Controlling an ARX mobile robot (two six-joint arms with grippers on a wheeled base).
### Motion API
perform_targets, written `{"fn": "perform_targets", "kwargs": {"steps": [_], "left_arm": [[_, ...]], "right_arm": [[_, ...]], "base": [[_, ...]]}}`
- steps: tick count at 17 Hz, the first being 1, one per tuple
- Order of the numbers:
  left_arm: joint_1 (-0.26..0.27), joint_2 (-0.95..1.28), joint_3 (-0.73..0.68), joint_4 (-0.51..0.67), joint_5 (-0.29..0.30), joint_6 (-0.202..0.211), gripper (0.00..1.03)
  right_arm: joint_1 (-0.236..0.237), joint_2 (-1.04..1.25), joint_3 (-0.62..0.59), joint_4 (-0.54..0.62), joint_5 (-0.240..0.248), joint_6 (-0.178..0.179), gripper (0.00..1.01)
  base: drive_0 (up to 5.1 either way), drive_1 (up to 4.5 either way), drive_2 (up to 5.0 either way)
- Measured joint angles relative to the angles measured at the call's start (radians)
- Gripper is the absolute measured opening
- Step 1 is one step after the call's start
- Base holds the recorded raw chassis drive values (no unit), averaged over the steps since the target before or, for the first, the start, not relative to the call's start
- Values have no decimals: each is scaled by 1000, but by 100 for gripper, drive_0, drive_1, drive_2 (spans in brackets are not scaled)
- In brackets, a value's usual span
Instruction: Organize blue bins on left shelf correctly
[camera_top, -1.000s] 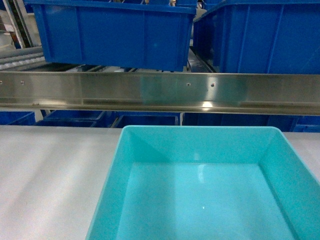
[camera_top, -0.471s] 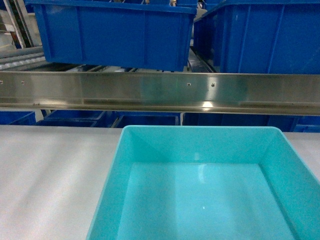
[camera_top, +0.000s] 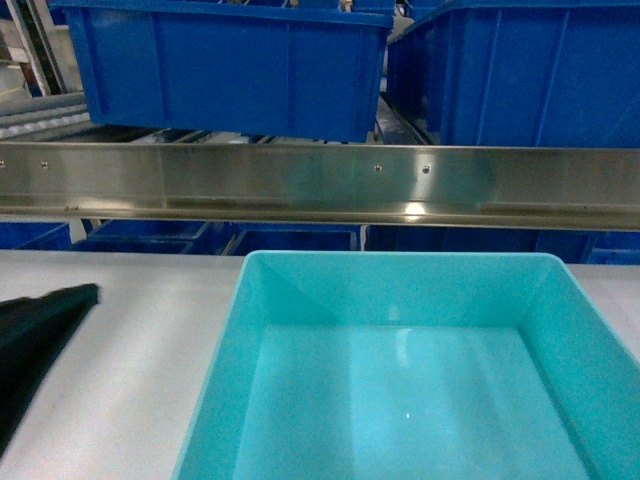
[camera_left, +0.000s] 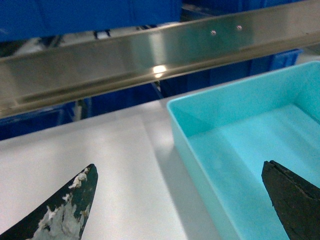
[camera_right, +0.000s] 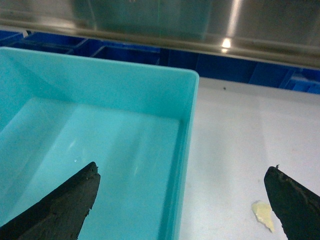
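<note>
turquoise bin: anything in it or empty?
Empty. The turquoise bin shows a bare floor in the head and both wrist views, though none shows its near end.

Turquoise bin (camera_top: 410, 380), dark blue crates (camera_top: 230, 70), silvery rail (camera_top: 320, 185), seemingly pale grey table (camera_top: 110, 380)

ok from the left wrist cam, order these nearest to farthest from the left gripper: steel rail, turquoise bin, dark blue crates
1. turquoise bin, its left wall between the open left gripper fingers
2. steel rail, across, above the bin
3. dark blue crates, top, behind the rail
</note>
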Motion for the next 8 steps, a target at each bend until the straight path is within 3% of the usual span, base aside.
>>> {"fn": "perform_targets", "kwargs": {"steps": [3, 6, 7, 8], "left_arm": [[-35, 109, 58, -21, 7, -6, 98], [-98, 320, 223, -148, 37, -51, 98], [-127, 388, 294, -188, 31, -63, 98], [-153, 452, 354, -201, -11, -82, 98]], "right_arm": [[-2, 89, 39, -18, -7, -1, 98], [-5, 209, 148, -84, -7, -13, 98], [-10, 245, 193, -117, -23, -18, 98], [-9, 275, 227, -156, -32, -27, 98]], "base": [[0, 0, 0], [0, 0, 0], [0, 0, 0], [0, 0, 0]]}}
